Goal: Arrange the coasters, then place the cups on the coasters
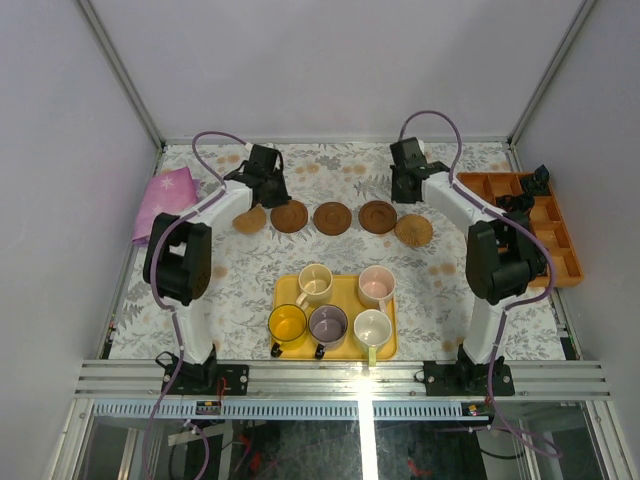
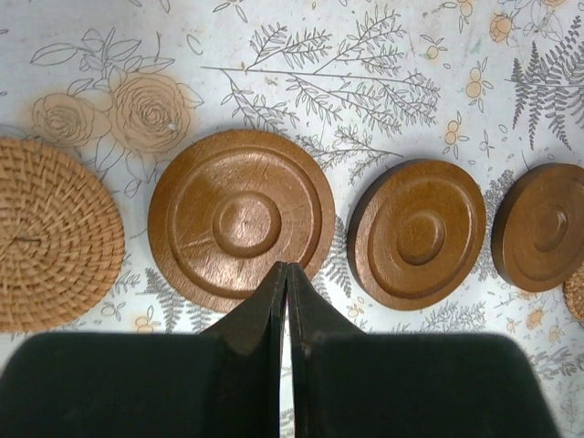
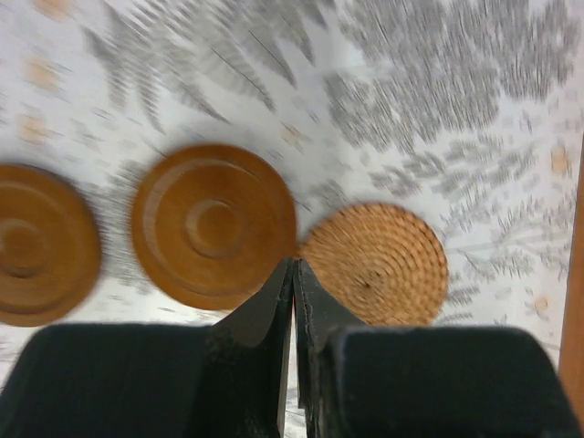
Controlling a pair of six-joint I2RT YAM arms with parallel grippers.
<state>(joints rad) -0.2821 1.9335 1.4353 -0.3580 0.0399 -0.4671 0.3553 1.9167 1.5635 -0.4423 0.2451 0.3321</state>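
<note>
Both of my claws are up at the coaster row, over the far half of the flower-printed surface [image 1: 245, 280]. My left claw [image 2: 286, 269] is pinched right shut with nothing in it, its tips hovering at the far rim of the leftmost wooden disc [image 2: 239, 219]. My right claw [image 3: 293, 265] is closed to a sliver and empty as well. It hangs over the spot where the rightmost wooden disc [image 3: 213, 226] and the right-end woven disc [image 3: 374, 263] lie just beside each other, perhaps touching.

Coasters: I count five thin round ones in a line along the far edge. Three are dark brown turned-wood discs [image 1: 332, 218] in the middle, and two are tan woven discs [image 1: 250, 219] at the ends. The right-end one sits a shade closer to the near edge than the others.

Cups: I count five small handled mugs, all on the flat yellow rectangular tray [image 1: 345, 295] at the middle of the near edge. The cream mug [image 1: 315, 284] and pink mug [image 1: 376, 286] are behind. The yellow mug [image 1: 287, 324], purple-grey mug [image 1: 327, 324] and pale green-white mug [image 1: 372, 328] are in front. No mug is on a coaster.

I judge the arranging all but done, bar perhaps a nudge on that right-end disc. The next move calls for bringing a claw to the tray, opening it, taking one mug by rim or handle and carrying it upright to a coaster. The mugs stand close together, so my tips must slip in without knocking a neighbour.

There is also one orange compartment box [image 1: 566, 258] at the right edge and one pink cloth [image 1: 165, 200] at the left edge.
</note>
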